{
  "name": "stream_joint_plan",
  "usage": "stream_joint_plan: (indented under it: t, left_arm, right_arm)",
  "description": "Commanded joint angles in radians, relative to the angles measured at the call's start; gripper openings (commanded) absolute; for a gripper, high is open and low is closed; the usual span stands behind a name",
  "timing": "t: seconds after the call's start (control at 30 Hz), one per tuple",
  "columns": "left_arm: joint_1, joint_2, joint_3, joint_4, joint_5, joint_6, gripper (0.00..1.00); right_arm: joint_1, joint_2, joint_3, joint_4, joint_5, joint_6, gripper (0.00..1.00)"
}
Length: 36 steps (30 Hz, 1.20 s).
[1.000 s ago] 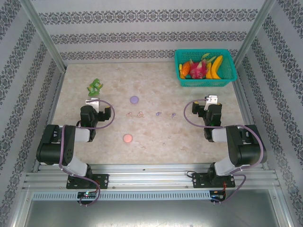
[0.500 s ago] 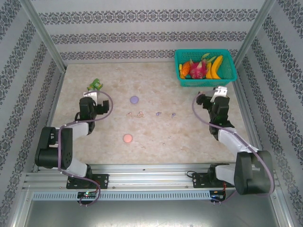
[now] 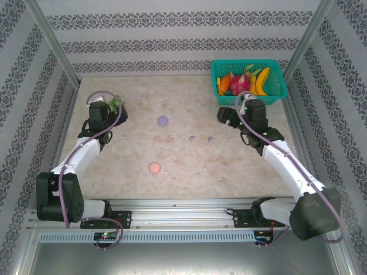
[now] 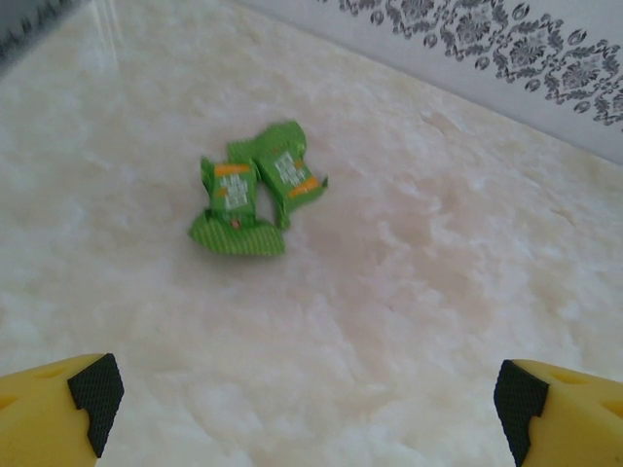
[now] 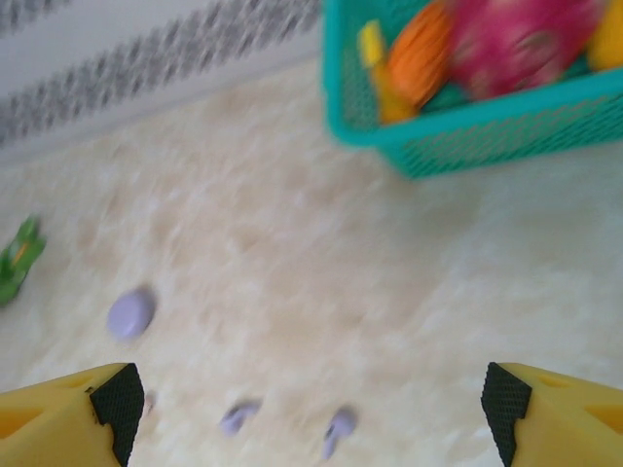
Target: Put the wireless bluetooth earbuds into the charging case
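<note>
Earbuds [image 3: 169, 138] lie in a loose row across the middle of the table [image 3: 229, 160]. From overhead I count four: two pink-beige on the left, two lilac on the right. A few fainter specks nearer the arm bases are too small for me to call.

The right claw [image 5: 310, 401] hangs off the row's right end, near the basket [image 3: 252, 97]. Its jaws are spread wide with nothing between them. Through its camera the two lilac earbuds sit blurred at the bottom of the picture, between the fingers and closer to the left one.

The left claw [image 4: 304, 397] is well to the left of the row, at the table's far left side. It is also wide and empty, with the green packets [image 4: 255, 190] ahead of it.

I count two round cases: the lilac case [image 3: 163, 121] just beyond the row and the pink case [image 3: 154, 167] on its near side, both apart from the earbuds. There are two green packets, touching, and one basket, holding fruit [image 3: 241, 83], in the far right corner.
</note>
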Motion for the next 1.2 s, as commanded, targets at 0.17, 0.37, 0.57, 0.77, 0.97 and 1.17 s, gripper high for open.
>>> stream_joint_plan:
  t: [0.17, 0.37, 0.57, 0.77, 0.97, 1.17]
  left_arm:
    - [-0.007, -0.059, -0.037, -0.230, 0.210, -0.262, 1.00]
    - [-0.021, -0.105, -0.130, -0.215, 0.268, -0.324, 1.00]
    - [-0.057, -0.081, -0.141, -0.222, 0.281, -0.327, 1.00]
    - [-0.063, -0.058, -0.113, -0.264, 0.282, -0.303, 1.00]
    - [-0.062, 0.003, -0.057, -0.285, 0.221, -0.324, 1.00]
    - [-0.035, 0.070, 0.014, -0.322, 0.161, -0.329, 1.00]
  right_arm:
    - [0.372, 0.051, 0.027, -0.254, 0.162, 0.176, 0.89]
    - [0.525, 0.148, 0.026, -0.285, 0.212, 0.332, 0.86]
    - [0.587, 0.271, 0.119, -0.297, 0.220, 0.338, 0.89]
    - [0.580, 0.459, 0.359, -0.356, 0.183, 0.196, 0.89]
    - [0.521, 0.696, 0.646, -0.451, 0.146, 0.061, 0.85]
    - [0.460, 0.896, 0.883, -0.494, 0.127, -0.001, 0.83]
